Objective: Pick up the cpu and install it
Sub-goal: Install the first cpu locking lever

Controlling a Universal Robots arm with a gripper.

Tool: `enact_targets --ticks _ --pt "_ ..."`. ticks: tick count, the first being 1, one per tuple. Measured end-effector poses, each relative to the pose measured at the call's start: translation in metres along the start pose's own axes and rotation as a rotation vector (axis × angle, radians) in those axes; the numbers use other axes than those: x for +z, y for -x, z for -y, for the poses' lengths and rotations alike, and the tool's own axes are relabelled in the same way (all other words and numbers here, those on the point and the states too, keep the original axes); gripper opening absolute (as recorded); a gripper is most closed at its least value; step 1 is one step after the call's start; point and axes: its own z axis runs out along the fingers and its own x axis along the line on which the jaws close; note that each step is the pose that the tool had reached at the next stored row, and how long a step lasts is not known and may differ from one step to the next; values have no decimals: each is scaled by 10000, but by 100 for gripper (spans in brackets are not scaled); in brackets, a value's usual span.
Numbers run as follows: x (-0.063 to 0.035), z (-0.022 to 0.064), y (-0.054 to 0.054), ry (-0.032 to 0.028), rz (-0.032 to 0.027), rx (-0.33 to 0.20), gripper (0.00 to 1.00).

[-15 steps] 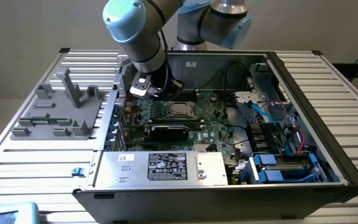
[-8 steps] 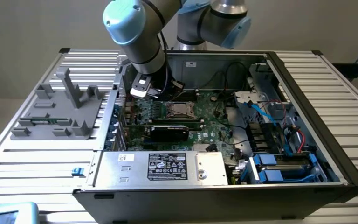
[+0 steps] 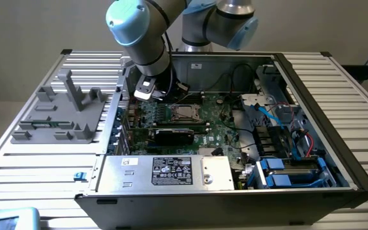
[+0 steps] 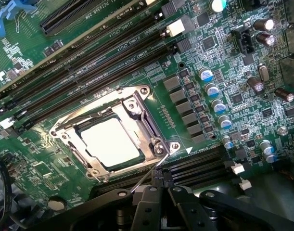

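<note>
Ext. view: the UR arm [image 3: 147,33] is reaching down into the open PC case [image 3: 318,110]. The case is lying on its side on the slatted counter [image 3: 43,167], so the mobo [image 3: 219,132] is facing up for top-down access. The jaws are hanging over the board at abt 10 o'clock from the CPU socket [image 3: 197,109], near it but not on it. The cpu [image 3: 185,113] is sitting inside that socket. A black card [image 3: 174,135] is lying at 6 o'clock from the socket, w/ the PSU [image 3: 171,171] beyond it. A grey fixture [image 3: 59,112] is standing at 9 o'clock, outside the case.

Wrist view: the cpu [image 4: 109,142] is lying flat and square in the socket. The metal load frame [image 4: 147,120] is ringing its rim, prob. to press it onto the contacts. A thin wire lever [image 4: 146,177] is running from the frame's corner toward the jaws. The jaws are clenched together, grasping nothing, and apart from the chip. Closed tips prob. suit nudging the lever, not carrying. RAM slots [image 4: 89,62] are running alongside the socket, all but one looking empty.
</note>
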Motion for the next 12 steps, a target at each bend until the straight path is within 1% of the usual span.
enact_targets --ticks 3,7,12 --pt "0 0 0 -4 -9 -2 11" --pt "12 0 -7 -20 -37 -15 11" --pt "34 8 -36 -28 -50 -19 11"
